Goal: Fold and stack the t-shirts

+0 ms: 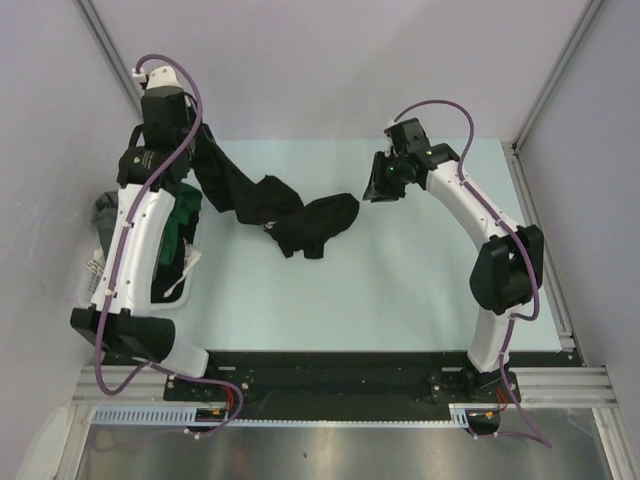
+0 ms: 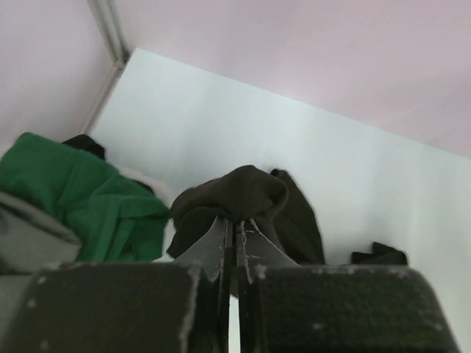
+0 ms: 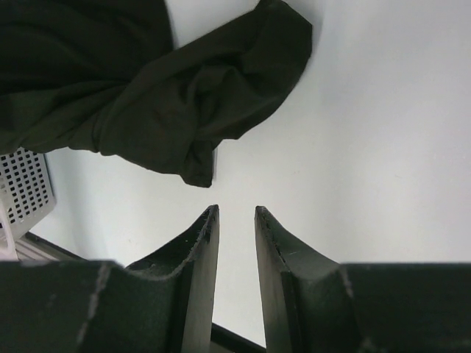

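nearest the arm bases, on the left, the basket point(image 3: 26, 180) holds a green shirt point(image 2: 81, 198) and a grey one point(image 2: 29, 237). they lie loose and unfolded, so most of the task looks to be ahead.

further out, the black shirt point(image 1: 290, 215) is partly out on the desk point(image 1: 400, 300). it hangs as a twisted rope, not spread flat. its long axis runs on a slant: high at the far left, then down and rightward toward the middle of the desk, where the free end lies bunched in a lump.

just right of that lump and a little further out hovers the right hand point(image 3: 236, 211). its fingers are parted by a narrow gap with nothing between them. from its own camera the lump sits ahead and to the left, close but not touching.

furthest out, at the far left above the basket, is the left hand point(image 2: 234, 224). its fingers are pressed together, pinching a fold of the black shirt and holding that end up off the desk.

so the relation that counts is this: the free end is the right hand's to take. it lies close on that hand's left, while the left hand is well apart from it at the other end of the shirt. a grasp there would probably let the two hands pull the shirt straight along its slant. which part of the shirt the lump is, hem or sleeve, cannot be told.
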Motion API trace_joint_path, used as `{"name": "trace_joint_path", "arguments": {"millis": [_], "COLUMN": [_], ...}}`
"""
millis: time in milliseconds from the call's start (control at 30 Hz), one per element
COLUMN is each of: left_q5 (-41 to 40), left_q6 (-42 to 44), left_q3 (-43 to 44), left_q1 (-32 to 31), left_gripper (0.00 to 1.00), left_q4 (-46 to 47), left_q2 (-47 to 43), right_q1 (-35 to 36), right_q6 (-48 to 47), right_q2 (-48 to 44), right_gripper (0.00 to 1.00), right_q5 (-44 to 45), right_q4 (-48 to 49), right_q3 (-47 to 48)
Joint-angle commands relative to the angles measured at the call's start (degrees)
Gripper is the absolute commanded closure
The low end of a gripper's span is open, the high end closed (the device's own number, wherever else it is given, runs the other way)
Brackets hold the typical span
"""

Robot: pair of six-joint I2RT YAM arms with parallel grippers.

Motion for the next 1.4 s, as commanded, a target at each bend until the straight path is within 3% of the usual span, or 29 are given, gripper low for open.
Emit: {"name": "trace_joint_path", "arguments": {"millis": [0,33,167,233,400,767,900,1167,1367], "left_q5": [9.97,12.62,20.98,22.05,20.91,19.95,13.54,16.33,24.84], "left_q6": [-7.94,-9.53,-12.01,-11.22,-11.22,-3.68,0.20,-1.45,-7.07], "left_q3": [7.27,10.34,39.36,43.58,34.72,36.21,31.82,21.10,21.26], "left_q1": [0.56,0.56,-2.16,-4.36,-5.77,-2.69,-2.52,-2.52,-2.69], "left_gripper": [1.00,1.00,1.00,1.00,1.00,1.00,1.00,1.00,1.00], "left_q4": [8.48,7.88,1.29,3.73,18.57,21.15,19.92,17.80,18.59], "left_q2": [7.40,10.23,26.67,29.42,20.74,-1.41,-8.09,-4.87,3.20], "right_q1": [1.29,1.47,1.91,2.09,2.96,5.51,6.22,6.13,5.78], "right_q6": [0.33,0.33,0.50,0.76,0.85,3.14,2.88,1.03,1.03], "right_q2": [0.56,0.73,1.52,1.53,0.47,0.90,1.96,2.93,-0.14], "right_gripper": [0.69,0.69,0.69,0.69,0.69,0.69,0.69,0.69,0.69], "right_q5": [0.47,0.21,0.03,-0.05,1.09,-0.58,-0.67,-1.20,-0.93], "right_q4": [0.78,0.61,0.69,1.04,2.01,7.99,8.25,6.05,7.90], "right_q3": [4.85,5.12,7.14,8.11,7.58,0.20,1.25,2.58,-2.77]}}
